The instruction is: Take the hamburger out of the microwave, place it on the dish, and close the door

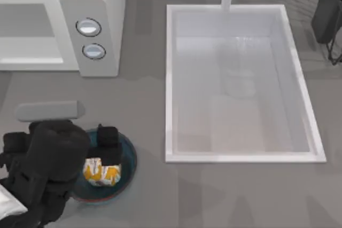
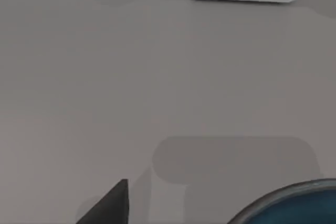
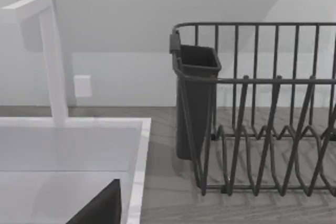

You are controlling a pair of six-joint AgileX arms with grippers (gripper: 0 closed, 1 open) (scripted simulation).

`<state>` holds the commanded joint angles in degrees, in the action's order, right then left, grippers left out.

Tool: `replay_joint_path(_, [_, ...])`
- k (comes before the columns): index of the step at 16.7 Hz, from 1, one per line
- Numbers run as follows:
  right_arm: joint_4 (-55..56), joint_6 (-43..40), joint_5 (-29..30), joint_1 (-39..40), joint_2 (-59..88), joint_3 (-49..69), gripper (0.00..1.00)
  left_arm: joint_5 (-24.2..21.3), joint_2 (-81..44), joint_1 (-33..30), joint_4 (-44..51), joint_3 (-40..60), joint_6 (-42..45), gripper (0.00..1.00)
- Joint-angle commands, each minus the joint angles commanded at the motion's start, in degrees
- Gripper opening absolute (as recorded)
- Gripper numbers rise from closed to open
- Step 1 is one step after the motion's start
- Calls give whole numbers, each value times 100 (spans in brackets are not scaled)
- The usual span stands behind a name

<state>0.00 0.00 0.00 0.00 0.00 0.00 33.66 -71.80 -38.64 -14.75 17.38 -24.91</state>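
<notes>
Hamburger [image 1: 102,172] sits inside the dish [image 1: 128,158] near the table's front-left corner in the top view, resting toward the bowl's front with the left gripper [image 1: 107,141] directly over the bowl just behind it; one dark finger [image 1: 107,135] is visible above the bun, but whether the fingers are spread or closed I cannot tell from this angle. Behind them the microwave [image 1: 99,4] stands at the back left with its two round knobs [image 1: 88,26] facing up, and the grey slab hanging out over the counter beside the arm seems to be part of the robot. A white sink [image 1: 299,86] fills the middle and right. From the left wrist, grey counter [image 2: 157,77], a curved blue edge of the dish [image 2: 294,203] and a dark finger tip [image 2: 113,205] appear. From the right wrist, held out of the top view, a faucet [image 3: 52,61], the sink's rim [image 3: 139,161] and a wire rack [image 3: 262,129] with a dark cup [image 3: 194,103] show.
</notes>
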Motion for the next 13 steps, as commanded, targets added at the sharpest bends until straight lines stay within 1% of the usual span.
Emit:
replay_joint_path(7, [0,0,0,0,0,0,100,-1832,4005,2012,1049,-831,1677,100])
replay_joint_path(10, [0,0,0,0,0,0,100,-2553,5557,2853,1321,-1225,2150,100])
replay_joint_path(13, [0,0,0,0,0,0,100,-3082,6619,3498,1452,-1547,2411,100])
